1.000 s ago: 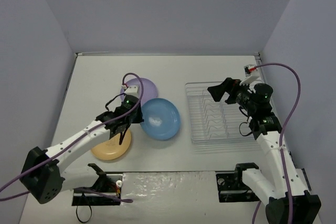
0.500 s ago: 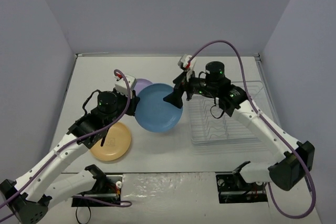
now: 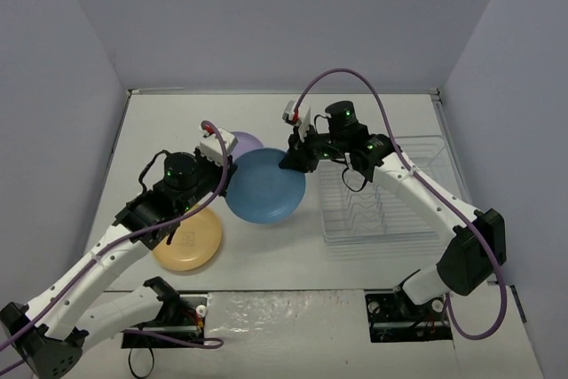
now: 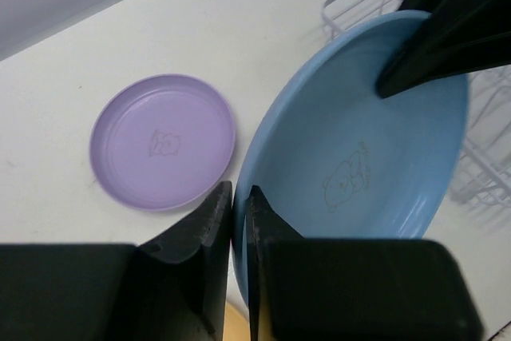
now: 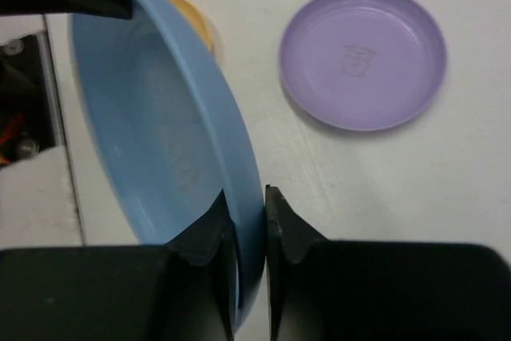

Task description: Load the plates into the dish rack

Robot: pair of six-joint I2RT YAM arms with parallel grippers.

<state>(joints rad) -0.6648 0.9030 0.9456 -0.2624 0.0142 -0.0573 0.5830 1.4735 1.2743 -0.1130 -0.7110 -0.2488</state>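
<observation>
The sky-blue plate (image 3: 264,185) hangs tilted above the table, held from both sides. My left gripper (image 3: 229,175) pinches its left rim; in the left wrist view the jaws (image 4: 239,197) sit tight round the blue plate (image 4: 359,165) edge. My right gripper (image 3: 293,159) is shut on the opposite rim, and the right wrist view shows the blue plate (image 5: 160,133) wall clamped between the right gripper's (image 5: 249,197) jaws. The lilac plate (image 3: 248,141) lies flat behind, partly hidden. The yellow-orange plate (image 3: 188,241) lies flat near the left arm. The clear dish rack (image 3: 426,144) stands to the right, holding no plates.
The white table ends at grey walls at the back and both sides. The right arm's purple cable (image 3: 355,77) arches over the back of the table. Both arm bases and their mounts stand at the near edge.
The left gripper lifted the blue plate off the table and tilted it. The right arm swung from over the rack to the plate and shut on its right rim.
</observation>
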